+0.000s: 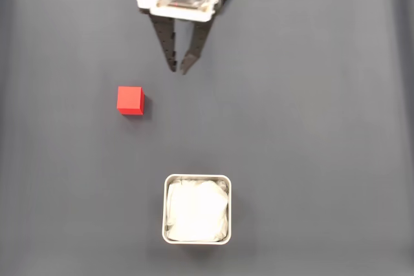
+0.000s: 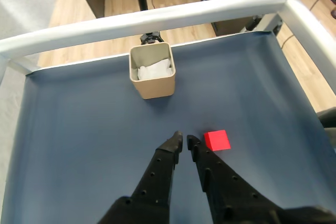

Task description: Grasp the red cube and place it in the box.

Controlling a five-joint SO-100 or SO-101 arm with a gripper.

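Observation:
The red cube (image 1: 130,100) rests on the dark grey mat, left of centre in the fixed view. My gripper (image 1: 178,68) hangs at the top of that view, above and to the right of the cube, well apart from it. Its black fingers meet almost at the tips and hold nothing. In the wrist view the gripper (image 2: 184,140) points forward, and the cube (image 2: 217,140) lies just right of the fingertips without touching them. The box (image 1: 196,176), a square tin with a white crumpled lining, stands near the bottom centre; in the wrist view the box (image 2: 155,85) is straight ahead.
The mat (image 1: 310,127) covers the whole table. A white frame rail (image 2: 157,19) borders its far and right sides in the wrist view, with a wooden floor and furniture beyond.

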